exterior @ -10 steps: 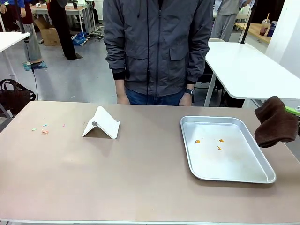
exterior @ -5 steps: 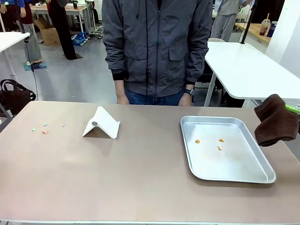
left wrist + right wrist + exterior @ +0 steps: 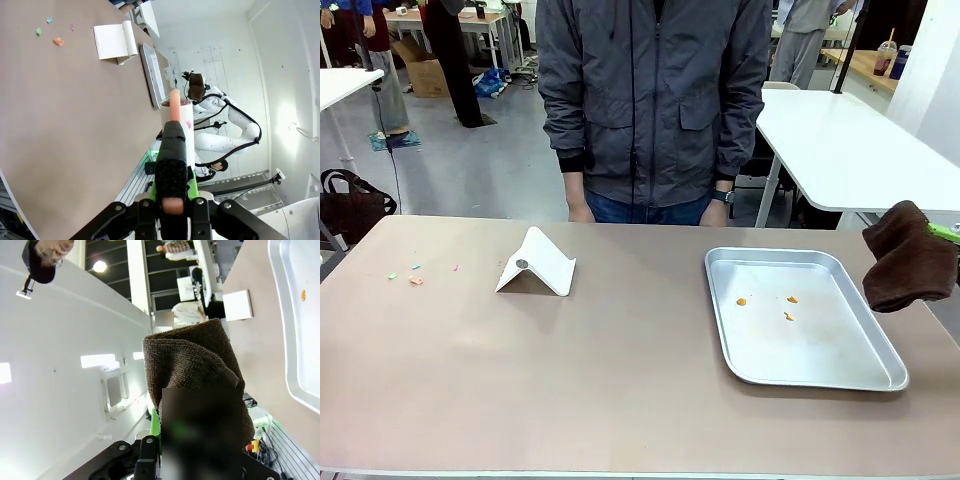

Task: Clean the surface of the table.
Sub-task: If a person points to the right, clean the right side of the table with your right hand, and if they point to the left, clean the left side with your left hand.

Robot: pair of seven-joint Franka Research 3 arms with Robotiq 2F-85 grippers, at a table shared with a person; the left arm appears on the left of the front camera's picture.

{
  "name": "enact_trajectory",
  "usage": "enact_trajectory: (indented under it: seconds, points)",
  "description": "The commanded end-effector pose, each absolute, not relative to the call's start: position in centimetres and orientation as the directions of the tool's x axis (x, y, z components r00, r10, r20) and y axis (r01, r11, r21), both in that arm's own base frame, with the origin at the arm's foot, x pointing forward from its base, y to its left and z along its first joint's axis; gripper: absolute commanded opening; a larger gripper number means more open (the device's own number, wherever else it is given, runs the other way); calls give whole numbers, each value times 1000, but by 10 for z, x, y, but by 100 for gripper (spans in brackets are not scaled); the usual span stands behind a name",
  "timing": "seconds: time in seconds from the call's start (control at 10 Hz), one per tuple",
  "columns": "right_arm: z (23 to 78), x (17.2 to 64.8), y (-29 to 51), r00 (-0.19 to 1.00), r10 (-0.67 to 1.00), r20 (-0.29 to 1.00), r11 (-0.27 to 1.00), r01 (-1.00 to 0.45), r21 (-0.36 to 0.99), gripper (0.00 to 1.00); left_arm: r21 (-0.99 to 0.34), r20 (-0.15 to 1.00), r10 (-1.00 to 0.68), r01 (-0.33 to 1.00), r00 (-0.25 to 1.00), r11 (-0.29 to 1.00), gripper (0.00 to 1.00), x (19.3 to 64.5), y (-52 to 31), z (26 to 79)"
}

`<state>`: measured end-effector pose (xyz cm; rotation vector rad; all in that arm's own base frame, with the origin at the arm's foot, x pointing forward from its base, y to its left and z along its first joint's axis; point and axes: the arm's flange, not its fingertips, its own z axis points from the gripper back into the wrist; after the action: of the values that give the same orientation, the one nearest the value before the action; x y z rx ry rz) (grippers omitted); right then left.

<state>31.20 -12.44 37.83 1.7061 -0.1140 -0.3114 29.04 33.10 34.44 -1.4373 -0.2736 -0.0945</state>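
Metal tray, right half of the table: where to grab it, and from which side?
Likely the raised rim of the tray along its right long side, coming from above with one finger inside and one outside. It lies flat on the table, so only the thin upright rim can be pinched. The crumbs sit mid-tray, away from that rim.

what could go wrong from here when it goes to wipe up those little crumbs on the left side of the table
1. The brown cloth hangs at the right edge of the table, while the coloured crumbs lie far left. A sweep across could knock the white folded stand or shove the metal tray.
2. The crumbs sit near the left edge, so an outward wipe may push them onto the floor.
3. The person stands right at the far edge, and a wide swing might come close.
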Motion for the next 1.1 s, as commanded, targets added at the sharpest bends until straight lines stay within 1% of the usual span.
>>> enact_trajectory:
  seconds: [0.0,1.0]
  points:
    - [384,311,-122,961,-244,-128,-157,92,983,0,-964,238,88,224,967,142,19,287,331,350]
    - [384,311,-122,961,-244,-128,-157,92,983,0,-964,238,88,224,967,142,19,287,331,350]
